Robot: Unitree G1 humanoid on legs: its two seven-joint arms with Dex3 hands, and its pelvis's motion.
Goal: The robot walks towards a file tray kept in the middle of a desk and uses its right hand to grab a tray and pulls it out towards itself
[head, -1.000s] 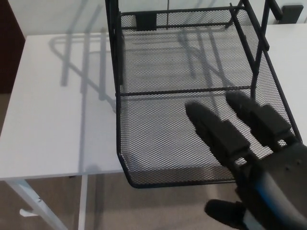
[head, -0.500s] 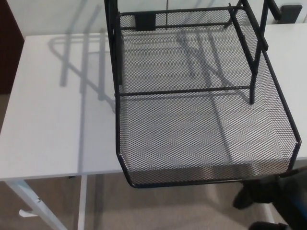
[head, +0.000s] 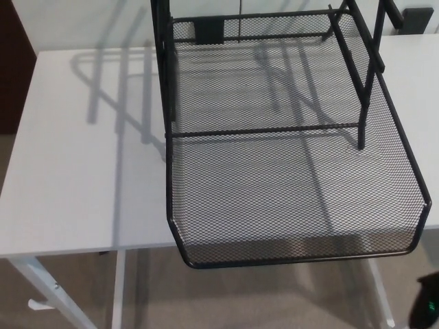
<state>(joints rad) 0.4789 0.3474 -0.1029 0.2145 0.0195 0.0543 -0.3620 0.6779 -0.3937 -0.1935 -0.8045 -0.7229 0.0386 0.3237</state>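
Tray: a black wire-mesh tray with a thin solid rim, shallow sloping walls and rounded front corners; nothing lies in it.
Tray position: it sits drawn forward out of its rack, its front edge past the near edge of the table and hanging over the floor; its back end lies under the rack's uprights.
Rack: a black metal frame with upright posts on both sides of the tray and a thin crossbar running over the mesh about midway along it; a small dark rectangular plate shows at the far wall of the tray.
Table: a white flat top, bare on its left part, carrying long grey shadows of the rack's bars; the near edge runs across the lower part of the head view.
Table legs: white metal legs show below the near edge at the left.
Floor: beige carpet under the table and beneath the overhanging front of the tray.
Room: a dark reddish-brown surface stands at the far left edge.
Robot hand: only a small dark part of the right robot hand shows at the lower right corner, below the tray's front right corner and apart from it; I cannot tell how its fingers are set, and it touches nothing that is visible.
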